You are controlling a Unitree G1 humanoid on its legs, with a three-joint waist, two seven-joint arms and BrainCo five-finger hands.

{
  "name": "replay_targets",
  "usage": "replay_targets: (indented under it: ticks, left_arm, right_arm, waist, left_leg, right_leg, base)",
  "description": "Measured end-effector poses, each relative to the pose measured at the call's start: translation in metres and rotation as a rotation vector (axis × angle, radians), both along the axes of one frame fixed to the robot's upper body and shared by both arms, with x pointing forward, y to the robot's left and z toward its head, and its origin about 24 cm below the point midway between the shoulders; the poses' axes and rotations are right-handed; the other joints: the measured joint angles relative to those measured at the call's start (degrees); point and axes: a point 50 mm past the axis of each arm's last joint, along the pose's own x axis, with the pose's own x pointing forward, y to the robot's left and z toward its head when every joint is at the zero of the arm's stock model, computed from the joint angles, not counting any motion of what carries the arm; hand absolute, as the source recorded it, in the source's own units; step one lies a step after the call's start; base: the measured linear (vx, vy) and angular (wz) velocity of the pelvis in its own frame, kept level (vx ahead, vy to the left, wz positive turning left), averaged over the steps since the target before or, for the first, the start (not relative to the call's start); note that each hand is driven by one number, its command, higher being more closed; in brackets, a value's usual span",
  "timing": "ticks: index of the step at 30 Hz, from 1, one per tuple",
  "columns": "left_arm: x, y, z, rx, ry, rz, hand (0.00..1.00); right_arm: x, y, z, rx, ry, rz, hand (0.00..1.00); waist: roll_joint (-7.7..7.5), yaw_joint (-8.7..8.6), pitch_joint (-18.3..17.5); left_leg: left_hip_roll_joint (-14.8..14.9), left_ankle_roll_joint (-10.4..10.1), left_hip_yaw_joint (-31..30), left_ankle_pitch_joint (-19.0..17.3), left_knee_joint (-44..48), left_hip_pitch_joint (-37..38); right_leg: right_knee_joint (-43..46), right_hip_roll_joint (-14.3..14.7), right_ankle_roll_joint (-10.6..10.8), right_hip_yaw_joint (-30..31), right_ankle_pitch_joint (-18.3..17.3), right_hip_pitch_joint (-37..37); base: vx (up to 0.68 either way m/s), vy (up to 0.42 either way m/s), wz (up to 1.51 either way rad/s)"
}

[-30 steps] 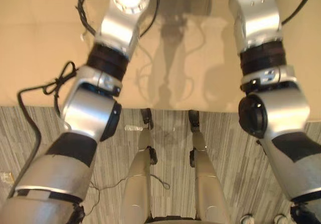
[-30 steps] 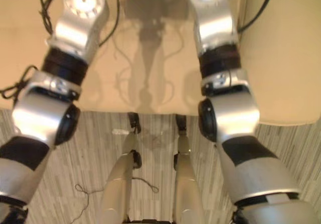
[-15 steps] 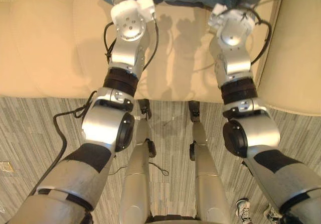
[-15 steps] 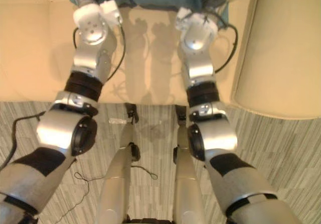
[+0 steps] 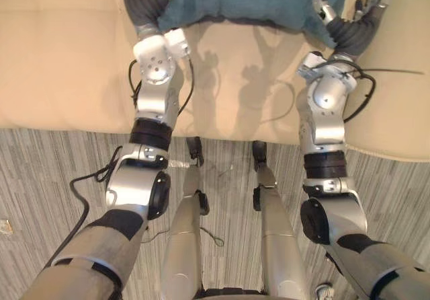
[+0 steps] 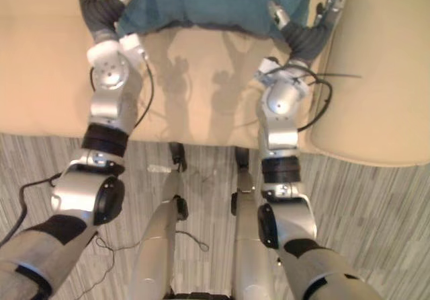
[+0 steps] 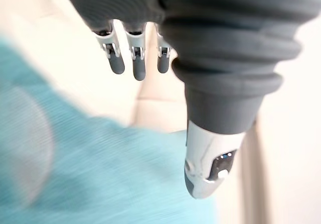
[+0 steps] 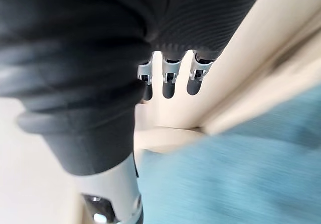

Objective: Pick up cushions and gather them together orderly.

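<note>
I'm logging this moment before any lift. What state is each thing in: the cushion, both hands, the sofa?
Teal cushion: lying on the sofa seat, between the two hands.
Left hand: open, fingers straight, at the cushion's left corner, thumb over the fabric.
Right hand: open, fingers straight, at the cushion's right corner.
Sofa: beige, bearing the cushion.

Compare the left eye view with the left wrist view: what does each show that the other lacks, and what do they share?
Left eye view: the right hand at the teal cushion's right end, the sofa's armrest, the striped floor. Left wrist view: the left hand's straight fingers close up against beige, its thumb against teal. Shared: left hand, cushion, beige sofa seat.
</note>
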Motion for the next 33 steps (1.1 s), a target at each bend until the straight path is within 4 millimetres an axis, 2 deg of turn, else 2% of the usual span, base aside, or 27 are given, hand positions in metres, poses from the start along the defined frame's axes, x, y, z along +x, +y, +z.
replay_targets:
  ticks: [1, 2, 3, 5, 7, 10, 13, 15, 16, 20, 23, 27, 30, 33]
  left_arm:
    - [-0.006, 0.005, -0.011, 0.033, -0.01, 0.008, 0.0]
    - [-0.013, 0.006, -0.032, 0.059, 0.003, -0.005, 0.0]
    - [-0.017, 0.006, -0.043, 0.063, 0.014, -0.011, 0.0]
    - [-0.027, 0.001, -0.078, 0.07, 0.075, -0.053, 0.0]
    - [-0.046, -0.006, -0.137, 0.081, 0.215, -0.12, 0.0]
    - [-0.078, -0.02, -0.213, 0.108, 0.439, -0.242, 0.0]
    - [-0.114, -0.024, -0.272, 0.094, 0.643, -0.337, 0.0]
    - [-0.129, -0.023, -0.299, 0.066, 0.752, -0.36, 0.0]
    - [-0.138, -0.021, -0.322, 0.045, 0.852, -0.367, 0.0]
    - [-0.164, -0.008, -0.374, 0.036, 1.121, -0.366, 0.0]
    - [-0.186, 0.008, -0.402, 0.067, 1.298, -0.329, 0.0]
    - [-0.21, 0.028, -0.42, 0.091, 1.437, -0.27, 0.0]
    - [-0.225, 0.037, -0.43, 0.112, 1.524, -0.252, 0.0]
    - [-0.233, 0.042, -0.435, 0.109, 1.568, -0.238, 0.0]
  right_arm:
    - [-0.009, -0.008, -0.015, -0.022, 0.009, 0.004, 0.0]
    - [-0.02, -0.014, -0.036, -0.051, 0.038, 0.006, 0.0]
    - [-0.026, -0.017, -0.045, -0.062, 0.059, 0.001, 0.0]
    - [-0.04, -0.021, -0.077, -0.104, 0.144, 0.012, 0.0]
    - [-0.055, -0.018, -0.127, -0.138, 0.317, 0.078, 0.0]
    - [-0.078, -0.008, -0.183, -0.145, 0.525, 0.197, 0.0]
    - [-0.098, 0.0, -0.244, -0.107, 0.765, 0.291, 0.0]
    - [-0.108, 0.002, -0.278, -0.062, 0.908, 0.331, 0.0]
    - [-0.117, 0.002, -0.307, -0.02, 1.039, 0.356, 0.0]
    - [-0.157, 0.001, -0.381, 0.141, 1.407, 0.395, 0.0]
    - [-0.188, -0.001, -0.409, 0.293, 1.562, 0.375, 0.0]
    - [-0.21, -0.004, -0.422, 0.368, 1.65, 0.356, 0.0]
    - [-0.215, -0.005, -0.426, 0.4, 1.671, 0.346, 0.0]
    - [-0.209, -0.003, -0.425, 0.397, 1.667, 0.354, 0.0]
  waist:
    - [-0.47, 0.01, -0.1]
    - [-0.76, -0.02, -0.3]
    - [-0.8, -0.08, -0.3]
    - [-0.92, -0.26, -0.4]
    - [-2.73, -0.45, -3.2]
    - [-4.34, -0.46, -5.6]
    - [-5.92, 0.08, -9.9]
    - [-5.94, 0.22, -12.6]
    - [-5.49, 0.23, -14.9]
    - [-4.39, 0.1, -17.7]
    - [-4.1, -0.13, -18.3]
    - [-4.25, -0.79, -19.7]
    - [-4.65, -0.93, -20.6]
    - [-4.7, -0.95, -20.8]
  left_leg:
    - [0.1, -0.1, -0.1, -0.6, 0.6, 1.5]
    - [0.1, 0.0, -0.2, -2.2, 1.9, 2.8]
    - [0.2, 0.0, -0.3, -2.9, 2.4, 3.6]
    - [0.2, 0.2, -0.8, -4.3, 4.2, 5.5]
    - [0.3, -0.2, -0.6, -6.8, 6.4, 6.8]
    - [0.8, 0.0, 0.2, -9.0, 7.9, 11.1]
    - [0.5, 0.1, 0.4, -10.5, 7.8, 16.3]
    - [0.2, -0.2, 0.4, -11.0, 7.5, 18.9]
    - [0.0, -0.3, 0.4, -11.1, 6.8, 20.8]
    - [-0.3, -0.4, 0.2, -11.0, 3.5, 27.2]
    - [-0.6, -0.4, 0.2, -11.0, 1.7, 31.2]
    - [-1.4, -0.4, 0.6, -11.0, -0.9, 35.2]
    - [-2.0, -0.3, 1.6, -11.1, -1.2, 36.6]
    - [-2.3, -0.2, 2.5, -11.2, -1.2, 36.5]
  right_leg:
    - [0.8, 0.0, 0.0, -0.4, -0.9, 1.5]
    - [1.0, -0.1, -0.3, -0.8, -1.7, 3.4]
    - [1.0, -0.2, -0.3, -1.2, -1.8, 4.5]
    - [0.7, -0.5, -0.4, -2.1, -2.5, 7.9]
    - [0.3, -0.9, -0.5, -2.8, -3.4, 10.5]
    - [-1.8, -1.2, -0.6, -4.3, -4.3, 17.0]
    - [-3.0, -1.7, -0.5, -4.8, -5.9, 22.9]
    - [-4.1, -2.0, -0.5, -4.9, -6.4, 25.8]
    - [-5.4, -2.1, -0.4, -5.1, -6.5, 28.1]
    - [-9.3, -2.1, -0.3, -5.6, -6.4, 34.4]
    - [-11.5, -2.0, -0.2, -5.3, -6.1, 38.3]
    - [-14.4, -1.9, 0.4, -4.6, -5.3, 42.2]
    - [-16.3, -2.4, 0.8, -3.4, -4.6, 43.8]
    - [-17.5, -2.7, 1.1, -2.3, -3.4, 43.6]
  base:
    - [-0.02, -0.111, 0.1]
    - [-0.01, -0.124, 0.11]
    - [0.0, -0.09, 0.17]
    - [0.02, -0.064, 0.19]
    - [0.05, -0.049, 0.11]
    - [0.11, -0.019, 0.17]
    - [0.14, -0.003, 0.11]
    - [0.15, 0.0, 0.07]
    - [0.12, 0.005, 0.04]
    - [0.12, 0.006, 0.04]
    - [0.07, 0.001, -0.07]
    - [0.09, 0.021, -0.1]
    - [0.07, 0.031, -0.14]
    - [-0.01, 0.022, -0.2]
